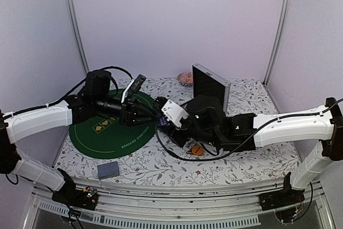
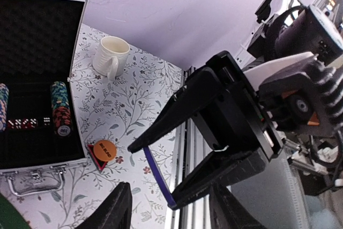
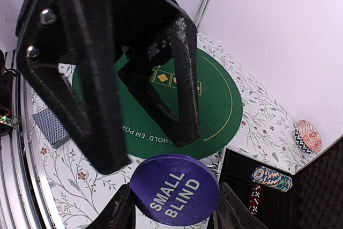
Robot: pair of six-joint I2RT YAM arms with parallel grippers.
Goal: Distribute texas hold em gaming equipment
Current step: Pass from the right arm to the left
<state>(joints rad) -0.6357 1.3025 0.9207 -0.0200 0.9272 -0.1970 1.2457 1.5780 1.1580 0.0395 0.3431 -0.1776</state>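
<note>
Right wrist view: right gripper (image 3: 172, 207) clamped purple Small Blind button (image 3: 176, 189) by its rim, above right edge of green mat (image 3: 214, 95). Left gripper (image 3: 146, 153) half-open astride it, contact unclear. Should pinch flat faces squarely before release.

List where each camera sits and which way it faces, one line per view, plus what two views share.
Top external: above and behind the bases, looking down on the table; left arm and right arm show.
Left wrist: faces the right gripper and open case; own fingertips below.
Right wrist: faces the left gripper and green mat; own fingers flank the SMALL BLIND button.
Shared: both wrist views show the chip rolls.
</note>
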